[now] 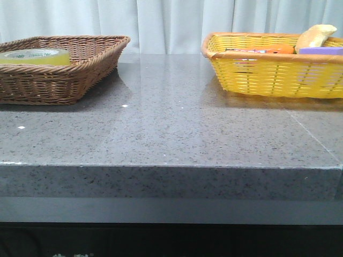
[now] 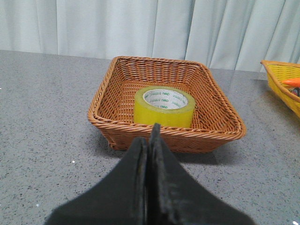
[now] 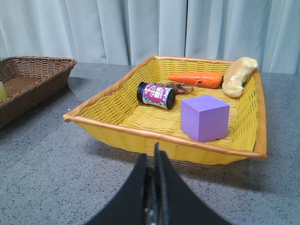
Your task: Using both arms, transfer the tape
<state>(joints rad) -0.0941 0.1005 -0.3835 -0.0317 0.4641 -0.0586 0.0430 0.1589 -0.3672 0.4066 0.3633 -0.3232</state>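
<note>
On the left of the counter (image 1: 177, 134), the tape (image 2: 164, 106) lies flat inside the brown basket (image 2: 117, 124), hole facing up, likely so fingers can grip its wall from above. Left end effector (image 2: 151, 140) sits short of the basket's near rim, its fingers pressed together and empty. Right end effector (image 3: 154, 161) is likewise pressed shut, holding nothing, facing the yellow basket (image 3: 117, 129). That basket holds a purple cube (image 3: 205, 117), a small dark jar (image 3: 156, 95), a carrot (image 3: 196, 79) and a bread roll (image 3: 239, 75), leaving limited room. Basket rims look like the main obstacles.
</note>
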